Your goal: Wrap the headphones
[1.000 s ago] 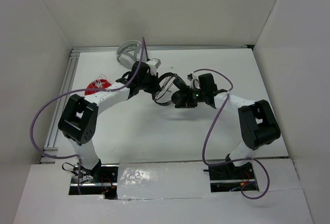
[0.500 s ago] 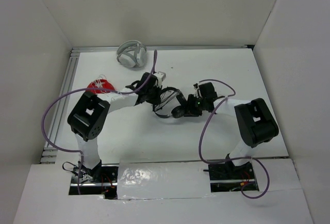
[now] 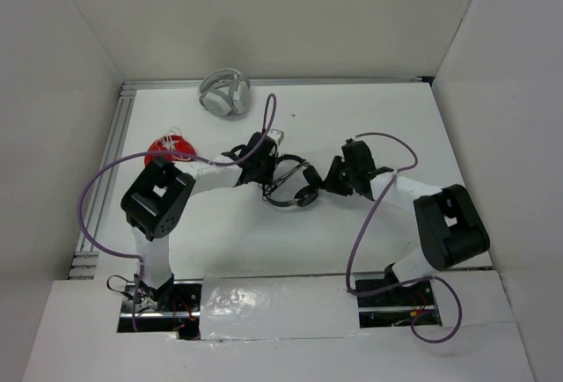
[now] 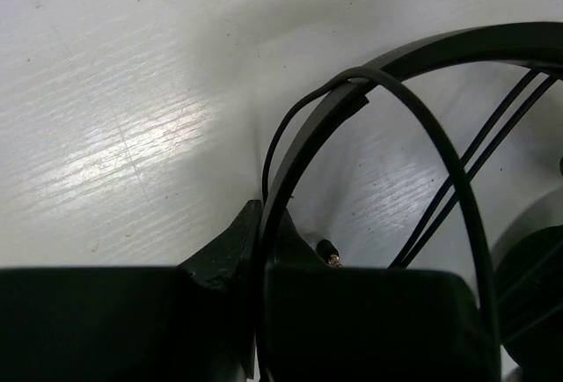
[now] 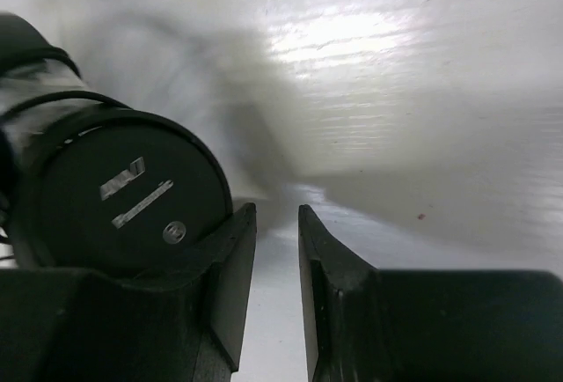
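Note:
The black headphones lie on the white table at its middle, with the thin cord looped over the headband. My left gripper is shut on the headband. The cord crosses the band, and its plug lies by my fingers. My right gripper sits just right of an earcup. Its fingers stand a narrow gap apart with nothing between them. The left finger is beside the earcup's rim.
Bulky white over-ear headphones lie at the back edge of the table. A small red object lies at the left. A metal rail runs along the table's left edge. White walls enclose the table on three sides.
Both arms have come toward the near side and the headphones have moved with the left gripper. The right gripper has drawn back to the right, off the earcup.

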Tool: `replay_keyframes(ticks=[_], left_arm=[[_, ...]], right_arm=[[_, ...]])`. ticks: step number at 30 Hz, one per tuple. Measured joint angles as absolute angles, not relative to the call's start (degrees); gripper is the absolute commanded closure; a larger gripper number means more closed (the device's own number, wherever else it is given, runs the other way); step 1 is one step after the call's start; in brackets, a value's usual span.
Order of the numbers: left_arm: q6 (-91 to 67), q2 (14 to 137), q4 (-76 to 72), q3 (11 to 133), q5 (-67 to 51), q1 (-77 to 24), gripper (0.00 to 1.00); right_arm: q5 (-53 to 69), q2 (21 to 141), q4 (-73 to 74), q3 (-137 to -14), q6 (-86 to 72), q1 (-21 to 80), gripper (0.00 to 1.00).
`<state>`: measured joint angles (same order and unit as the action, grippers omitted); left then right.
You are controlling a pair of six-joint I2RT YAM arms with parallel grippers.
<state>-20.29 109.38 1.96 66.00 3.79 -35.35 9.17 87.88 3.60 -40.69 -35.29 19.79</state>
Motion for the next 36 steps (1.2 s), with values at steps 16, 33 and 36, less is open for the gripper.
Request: replay_keyframes(ticks=[16,33,36], left_arm=[[-26.1,109.3,12.1,69.3,11.4,-38.0,0.64],[-36.1,106.2,29.3,72.2,18.7,-39.3,0.40],[-39.6,104.3,34.2,72.8,21.1,-39.3,0.29]], right_arm=[[-3.1,71.2,8.3,-39.5,-36.8,20.1,0.60],[-5.9,60.1,8.3,-35.9,-37.0,20.4,0.54],[-6.7,59.2,7.9,-35.4,-37.4,20.5,0.46]])
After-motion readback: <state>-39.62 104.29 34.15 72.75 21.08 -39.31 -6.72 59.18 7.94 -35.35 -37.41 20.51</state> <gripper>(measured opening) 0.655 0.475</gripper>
